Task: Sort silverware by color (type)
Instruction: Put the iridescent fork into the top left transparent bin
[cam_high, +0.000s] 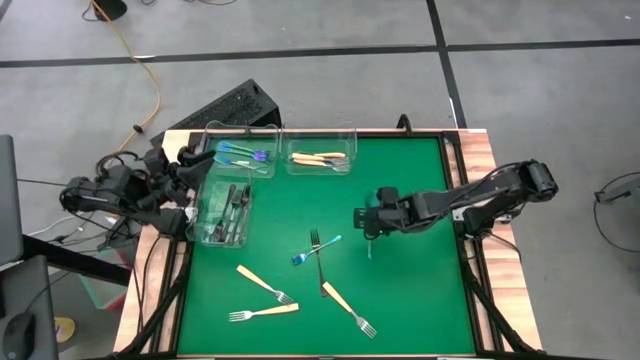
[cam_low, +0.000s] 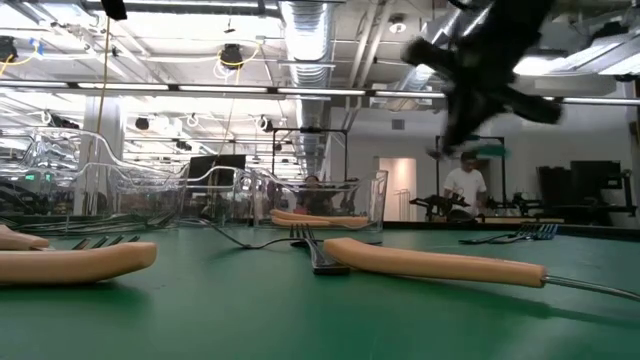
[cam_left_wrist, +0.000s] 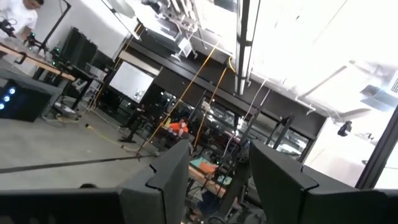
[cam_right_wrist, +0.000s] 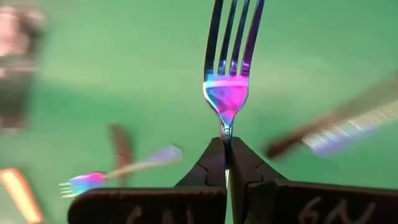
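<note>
My right gripper (cam_high: 371, 232) hangs over the middle of the green table, shut on a blue-iridescent fork (cam_right_wrist: 227, 87) whose tines point away from the fingers toward the mat. On the mat lie another blue fork (cam_high: 315, 250), a dark fork (cam_high: 320, 268) and three tan-handled forks (cam_high: 265, 283) (cam_high: 263, 312) (cam_high: 348, 308). Three clear bins hold sorted forks: blue (cam_high: 240, 152), tan (cam_high: 320, 157) and dark (cam_high: 226, 208). My left gripper (cam_left_wrist: 217, 168) is open at the table's left edge beside the bins (cam_high: 185, 165), and its wrist view shows only the room. My right gripper pinches the blue fork by its neck (cam_right_wrist: 225, 129), just behind the tine head, between the two fingertips (cam_right_wrist: 211, 158). The fork runs in line with the fingers, tines out in front. It is lifted clear of the mat; the handle is hidden between the fingers.
The bins stand along the far left part of the table. Loose forks lie in the near middle. The mat's right half (cam_high: 420, 290) is mostly bare. A wooden rim (cam_high: 480, 150) frames the table. A person (cam_low: 465, 185) stands in the room beyond.
</note>
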